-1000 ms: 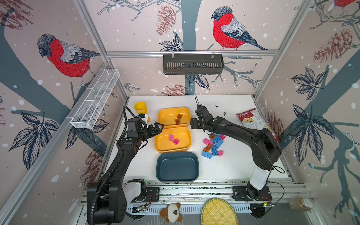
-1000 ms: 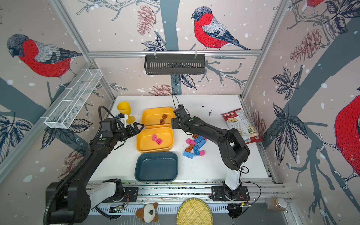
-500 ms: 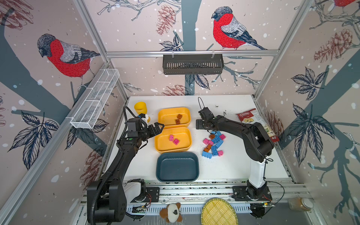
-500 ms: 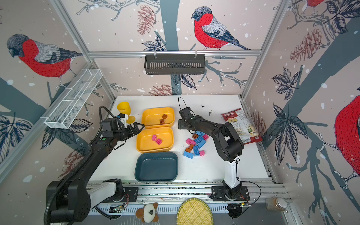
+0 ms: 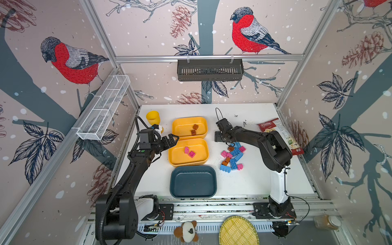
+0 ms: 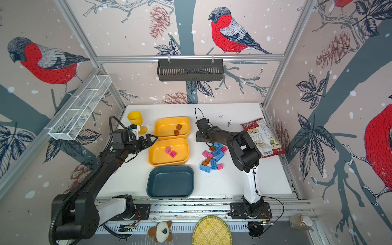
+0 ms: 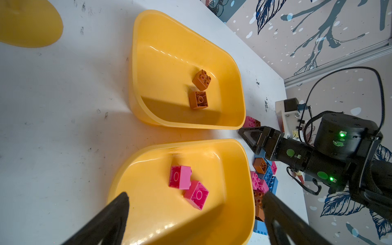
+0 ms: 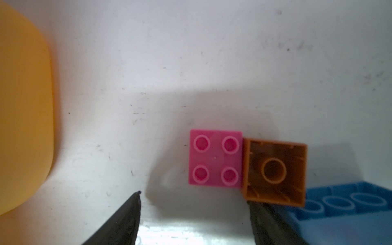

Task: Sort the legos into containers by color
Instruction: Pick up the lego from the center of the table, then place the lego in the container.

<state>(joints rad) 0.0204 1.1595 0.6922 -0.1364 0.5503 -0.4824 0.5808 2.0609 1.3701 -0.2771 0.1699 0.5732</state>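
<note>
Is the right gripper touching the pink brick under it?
Apart. The right wrist view shows white table between the pink brick and both fingers of the open right gripper.

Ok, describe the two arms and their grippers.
Both black, white link near the base. The left arm carries a ribbed hose, the right arm a thin looped cable and green dots. Black triangular fingers on left gripper and right gripper.
</note>
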